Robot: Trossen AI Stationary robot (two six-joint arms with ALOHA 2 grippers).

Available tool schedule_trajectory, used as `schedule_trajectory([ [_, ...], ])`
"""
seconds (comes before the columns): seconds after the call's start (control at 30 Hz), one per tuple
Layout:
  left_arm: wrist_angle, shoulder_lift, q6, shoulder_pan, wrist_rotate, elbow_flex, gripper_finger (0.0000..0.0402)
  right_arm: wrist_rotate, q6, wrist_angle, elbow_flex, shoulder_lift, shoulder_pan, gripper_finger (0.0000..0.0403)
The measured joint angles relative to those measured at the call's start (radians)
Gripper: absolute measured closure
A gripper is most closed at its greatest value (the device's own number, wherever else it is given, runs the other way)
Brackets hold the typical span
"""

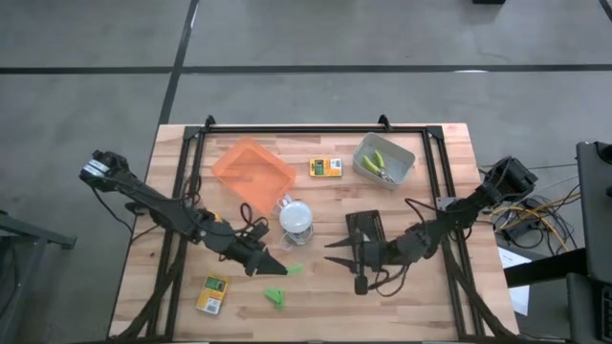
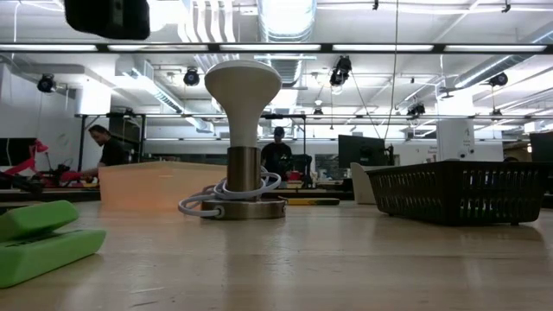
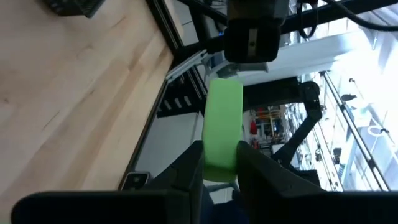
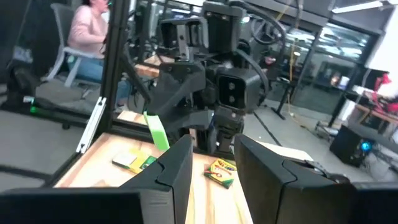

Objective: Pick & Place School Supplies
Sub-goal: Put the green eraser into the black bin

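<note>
My left tool (image 1: 283, 268) grips a green chunk (image 3: 222, 130) above the counter (image 1: 430, 287); my right tool (image 1: 332, 251) (facing it, near) stands open, holding nothing.

The lamp (image 1: 296, 218) stands mid-tabletop (image 1: 430, 296), just right of one tray (image 1: 253, 170). Another tray (image 1: 365, 229) lies right of it, with a bin (image 1: 383, 161) behind.

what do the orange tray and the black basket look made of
Orange tray: likely thin plastic, smooth and slightly translucent; light glows through its wall in the low view. Black basket: open lattice walls, probably wire mesh or moulded plastic; the look leaves that open.
</note>
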State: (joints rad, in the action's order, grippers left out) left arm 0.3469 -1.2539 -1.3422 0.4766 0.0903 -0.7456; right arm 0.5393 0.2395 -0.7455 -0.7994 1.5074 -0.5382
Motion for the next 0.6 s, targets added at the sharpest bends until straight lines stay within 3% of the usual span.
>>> schedule_trajectory([
  [0.43, 0.057, -0.024, 0.006, -0.044, -0.029, -0.01, 0.0316, -0.1, 0.005, 0.079, 0.0, 0.0, 0.01, 0.0289],
  [0.6, 0.057, -0.024, 0.006, -0.047, -0.029, -0.013, 0.0316, -0.106, 0.075, 0.115, 0.001, 0.0, 0.015, 0.0289],
])
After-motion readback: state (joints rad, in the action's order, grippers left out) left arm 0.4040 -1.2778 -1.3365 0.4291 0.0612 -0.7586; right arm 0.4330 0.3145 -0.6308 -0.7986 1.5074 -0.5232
